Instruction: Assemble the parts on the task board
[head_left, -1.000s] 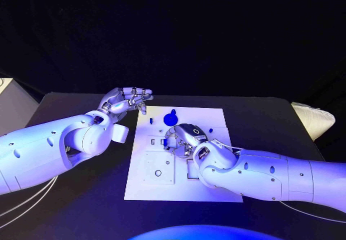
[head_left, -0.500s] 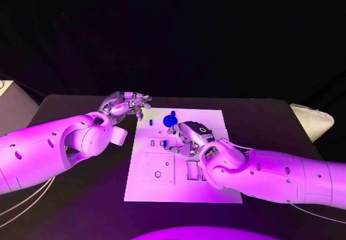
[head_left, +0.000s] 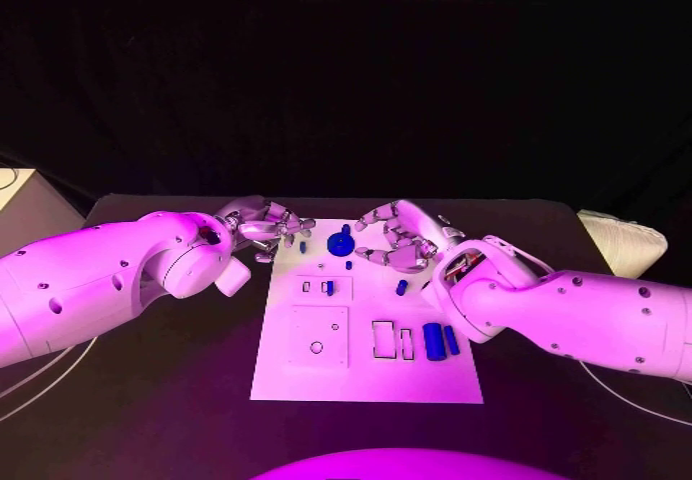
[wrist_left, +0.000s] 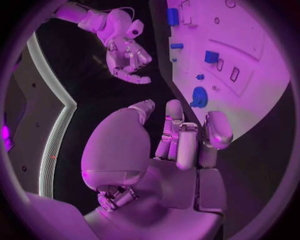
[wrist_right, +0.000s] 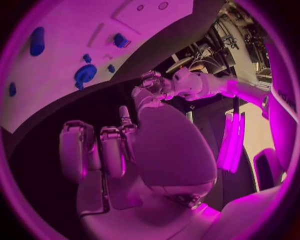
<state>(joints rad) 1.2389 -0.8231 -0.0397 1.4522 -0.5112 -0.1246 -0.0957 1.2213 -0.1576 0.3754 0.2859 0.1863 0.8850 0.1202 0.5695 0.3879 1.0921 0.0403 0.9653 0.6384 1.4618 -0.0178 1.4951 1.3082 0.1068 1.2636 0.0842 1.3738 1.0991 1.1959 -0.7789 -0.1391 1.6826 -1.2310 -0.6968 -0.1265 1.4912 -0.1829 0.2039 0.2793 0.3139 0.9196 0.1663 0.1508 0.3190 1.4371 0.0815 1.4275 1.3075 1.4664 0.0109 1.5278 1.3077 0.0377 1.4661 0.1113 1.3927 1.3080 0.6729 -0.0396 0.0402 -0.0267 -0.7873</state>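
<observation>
Over the far end of the task board (head_left: 289, 370), upper middle of the head view: right hand (head_left: 400, 238), raised, fingers spread and loosely curved, nothing in them. Same in the right wrist view (wrist_right: 119, 150): fingers apart, no part between them. At the board's far left corner, left of the round blue part (head_left: 340, 242): left hand (head_left: 264, 228), fingers curled in close; cannot tell from the head view if anything is pinched there. In the left wrist view (wrist_left: 178, 145), fingers bent side by side over the palm, nothing seen in them, hanging just off the board's edge above the black table (head_left: 144, 400).

On the board itself: round blue part near the far edge, centre. Small blue peg (head_left: 302, 246) just left of it, close under the left hand's fingertips. Lower, left of centre, a small blue block (head_left: 329, 288) standing at a slot; to its right a short blue pin (head_left: 401, 287), apart from it. Towards the lower right of the board, a large blue cylinder (head_left: 433, 343) with a thinner blue piece (head_left: 451, 340) lying just beside it. Lower left of the board: a square plate with a round hole (head_left: 316, 347).
</observation>
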